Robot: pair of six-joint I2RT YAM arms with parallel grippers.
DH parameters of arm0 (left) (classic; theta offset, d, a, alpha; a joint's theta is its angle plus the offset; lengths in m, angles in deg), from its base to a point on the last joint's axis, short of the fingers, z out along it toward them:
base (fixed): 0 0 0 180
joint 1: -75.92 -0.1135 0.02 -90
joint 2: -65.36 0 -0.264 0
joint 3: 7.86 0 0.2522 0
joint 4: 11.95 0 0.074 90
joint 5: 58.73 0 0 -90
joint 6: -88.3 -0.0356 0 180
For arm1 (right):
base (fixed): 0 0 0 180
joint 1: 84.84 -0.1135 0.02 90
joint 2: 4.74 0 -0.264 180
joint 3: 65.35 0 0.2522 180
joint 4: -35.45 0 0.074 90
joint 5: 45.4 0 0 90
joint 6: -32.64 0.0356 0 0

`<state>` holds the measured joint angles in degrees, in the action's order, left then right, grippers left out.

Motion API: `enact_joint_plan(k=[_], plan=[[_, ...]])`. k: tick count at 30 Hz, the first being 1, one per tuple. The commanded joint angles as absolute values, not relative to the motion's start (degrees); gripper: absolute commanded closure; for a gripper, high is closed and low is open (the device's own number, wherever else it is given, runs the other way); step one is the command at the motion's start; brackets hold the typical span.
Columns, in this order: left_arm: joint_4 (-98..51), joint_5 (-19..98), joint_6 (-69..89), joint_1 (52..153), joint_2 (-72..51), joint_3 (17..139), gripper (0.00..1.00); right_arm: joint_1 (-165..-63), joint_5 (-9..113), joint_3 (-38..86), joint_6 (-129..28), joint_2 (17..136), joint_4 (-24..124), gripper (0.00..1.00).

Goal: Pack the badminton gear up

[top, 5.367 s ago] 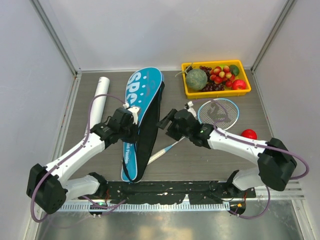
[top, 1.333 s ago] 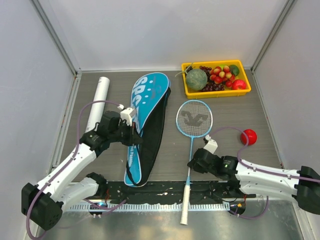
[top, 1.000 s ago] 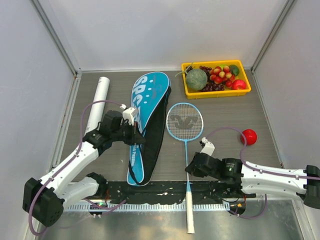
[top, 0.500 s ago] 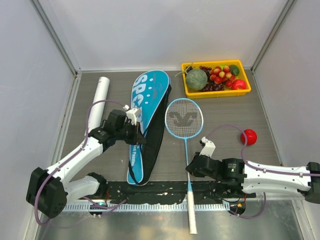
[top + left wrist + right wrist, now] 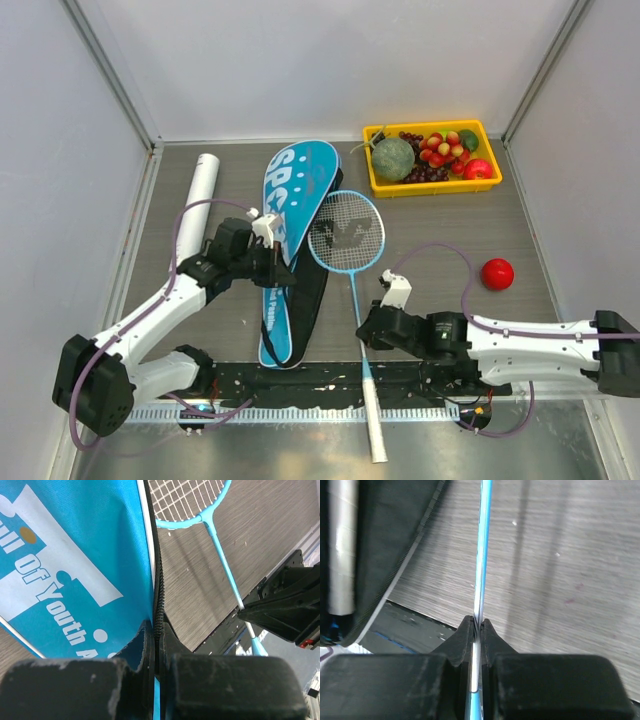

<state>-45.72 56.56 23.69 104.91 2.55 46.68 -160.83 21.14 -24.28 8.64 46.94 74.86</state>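
Left gripper (image 5: pixel 280 272): my jaws are closed to a thin slit, pinching the black zipper edge of the large blue racket-shaped fabric bag (image 5: pixel 290 190). In the left wrist view, the fingers (image 5: pixel 150 645) clamp that seam from both sides.

Right gripper (image 5: pixel 366 330): my jaws are fully pressed onto the thin shaft of the light-blue racket with white handle (image 5: pixel 346 230), gripping just above the handle.

The racket is held above the grey table (image 5: pixel 450 240), its head overlapping the bag's open right edge and its handle pointing past the near table edge. The long white cylindrical tube (image 5: pixel 197 195) lies left of the bag.
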Motion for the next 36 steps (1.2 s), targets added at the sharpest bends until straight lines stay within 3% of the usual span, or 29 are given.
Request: enact_joint_plan(k=[1, 6, 12, 20, 29, 36], plan=[[-40.57, 60.00, 24.93, 105.54, 4.10, 45.63, 1.00, -161.13, 15.52, -16.72, 4.43, 50.53, 66.09, 0.95], [-39.95, 61.85, 25.46, 105.89, 5.07, 44.49, 1.00, -160.34, 11.99, -8.90, -0.57, 57.13, 65.03, 0.95], [-39.95, 62.64, 25.46, 106.07, 7.09, 43.17, 1.00, -154.98, 20.08, -1.77, -5.50, 66.62, 61.08, 0.95], [-39.42, 64.75, 28.89, 106.07, 8.93, 42.37, 1.00, -151.11, 18.42, -1.23, -6.47, 74.35, 47.74, 0.95], [-37.58, 64.84, 33.45, 106.07, 13.50, 40.36, 1.00, -150.50, 8.76, -1.50, -4.63, 80.59, 36.82, 0.95], [-36.53, 65.45, 34.69, 106.07, 14.73, 36.76, 1.00, -148.21, 4.79, -2.81, 3.36, 84.91, 32.42, 0.95]])
